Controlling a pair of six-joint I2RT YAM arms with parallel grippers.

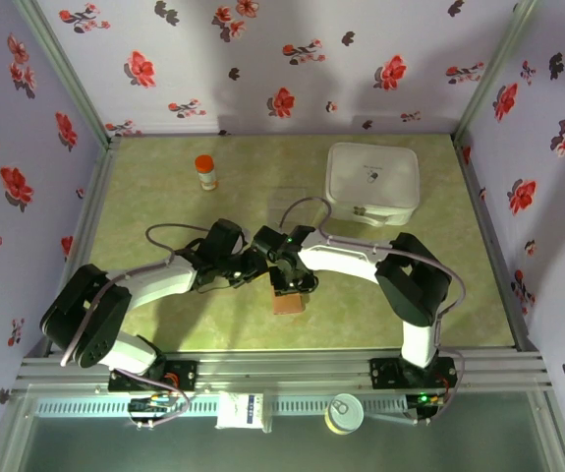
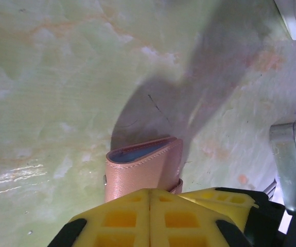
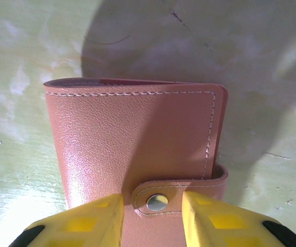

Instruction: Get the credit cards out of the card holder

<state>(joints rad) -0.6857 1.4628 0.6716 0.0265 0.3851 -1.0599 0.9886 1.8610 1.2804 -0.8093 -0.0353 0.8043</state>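
The card holder (image 1: pixel 288 303) lies on the green table just ahead of both grippers, reddish-brown and folded shut. Its snap strap (image 3: pixel 160 198) is fastened across the cover. In the left wrist view a blue-grey lining shows along the card holder's (image 2: pixel 142 167) far edge. My left gripper (image 2: pixel 149 191) is shut, pads together, over the holder's near end, which it hides. My right gripper (image 3: pixel 153 198) is open, its fingers set on the card holder (image 3: pixel 132 134) either side of the snap. One right finger (image 2: pixel 220 198) shows beside my left fingers. The credit cards are hidden.
A white square lidded container (image 1: pixel 372 182) stands at the back right. An orange-capped bottle (image 1: pixel 205 172) stands at the back left, and a clear rectangle (image 1: pixel 297 197) lies between them. Floral walls close three sides.
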